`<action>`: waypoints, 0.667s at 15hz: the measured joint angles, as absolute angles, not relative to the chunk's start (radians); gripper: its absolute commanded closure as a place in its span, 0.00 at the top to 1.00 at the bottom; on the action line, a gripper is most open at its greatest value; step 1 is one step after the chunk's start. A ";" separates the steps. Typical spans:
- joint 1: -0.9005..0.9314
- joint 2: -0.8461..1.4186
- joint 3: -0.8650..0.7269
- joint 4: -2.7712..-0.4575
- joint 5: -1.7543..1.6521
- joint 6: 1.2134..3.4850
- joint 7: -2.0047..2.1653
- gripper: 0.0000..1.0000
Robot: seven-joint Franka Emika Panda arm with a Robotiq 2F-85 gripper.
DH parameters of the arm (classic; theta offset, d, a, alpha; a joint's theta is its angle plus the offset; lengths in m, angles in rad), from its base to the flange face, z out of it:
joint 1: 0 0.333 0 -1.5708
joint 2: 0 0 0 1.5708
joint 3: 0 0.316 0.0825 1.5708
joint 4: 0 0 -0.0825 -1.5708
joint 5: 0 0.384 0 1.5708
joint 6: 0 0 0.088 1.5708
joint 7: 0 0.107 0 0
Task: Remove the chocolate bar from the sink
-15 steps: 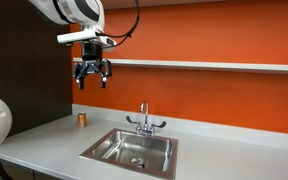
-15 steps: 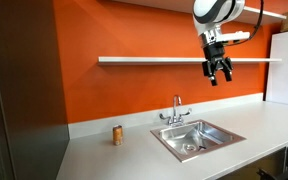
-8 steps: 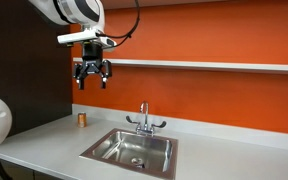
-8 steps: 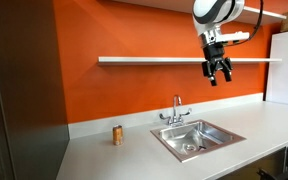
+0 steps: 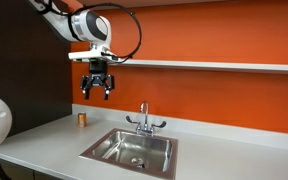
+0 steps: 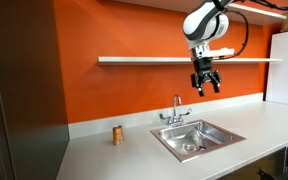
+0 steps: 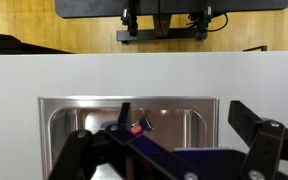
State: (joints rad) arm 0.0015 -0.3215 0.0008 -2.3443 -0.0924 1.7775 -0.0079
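The sink [image 5: 114,147] is a steel basin set in the grey counter, with a chrome faucet [image 5: 144,120] behind it; it also shows in the other exterior view [image 6: 209,132] and in the wrist view [image 7: 84,118]. The chocolate bar [image 7: 138,128] is a tiny reddish piece lying in the basin, seen best in the wrist view. My gripper [image 5: 96,88] hangs high above the counter, left of the faucet, open and empty. It also shows in an exterior view [image 6: 205,83] and in the wrist view [image 7: 169,135], fingers spread wide over the basin.
A small orange-brown cylinder [image 5: 82,119] stands on the counter beside the sink, also seen in an exterior view [image 6: 117,134]. A white shelf [image 5: 214,66] runs along the orange wall behind the arm. A dark cabinet panel [image 6: 19,90] stands at the counter's end.
The arm has swung lower and closer to the sink; the gripper has come down from shelf height and stays open.
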 measured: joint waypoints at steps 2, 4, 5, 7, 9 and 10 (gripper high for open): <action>0.001 -0.259 0.001 -2.321 -0.078 1.811 0.007 1.00; 0.001 -0.205 0.000 -2.302 -0.070 1.844 0.023 1.00; 0.001 -0.180 0.000 -2.295 -0.068 1.859 0.029 1.00; 0.001 -0.137 -0.002 -2.287 -0.067 1.901 0.038 1.00; 0.001 -0.101 -0.006 -2.286 -0.067 1.953 0.043 1.00; 0.001 -0.084 -0.009 -2.286 -0.067 1.982 0.043 1.00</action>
State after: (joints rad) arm 0.0009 -0.0842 -0.0092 -2.2859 -0.0670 1.9820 0.0426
